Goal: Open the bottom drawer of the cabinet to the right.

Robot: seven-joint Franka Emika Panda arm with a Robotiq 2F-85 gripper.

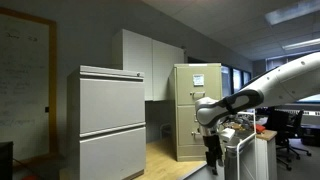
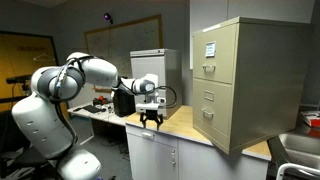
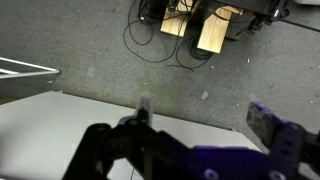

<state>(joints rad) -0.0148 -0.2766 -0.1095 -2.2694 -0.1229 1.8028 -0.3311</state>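
No brand can be read anywhere. The white papers [image 2: 210, 46] stuck high on the cabinet [image 2: 262, 80] are too small to read, and the faint scrawl on the whiteboard [image 1: 24, 80] is no clearer. The bottom drawer [image 2: 208, 122] sits low in the cabinet's front, flush and closed. The claw [image 2: 152, 122] hangs pointing down with its fingers apart, holding nothing. It is at roughly the drawer's height but well apart from it, out in front of the cabinet face. The wrist view shows grey carpet, cables and a white surface edge below it.
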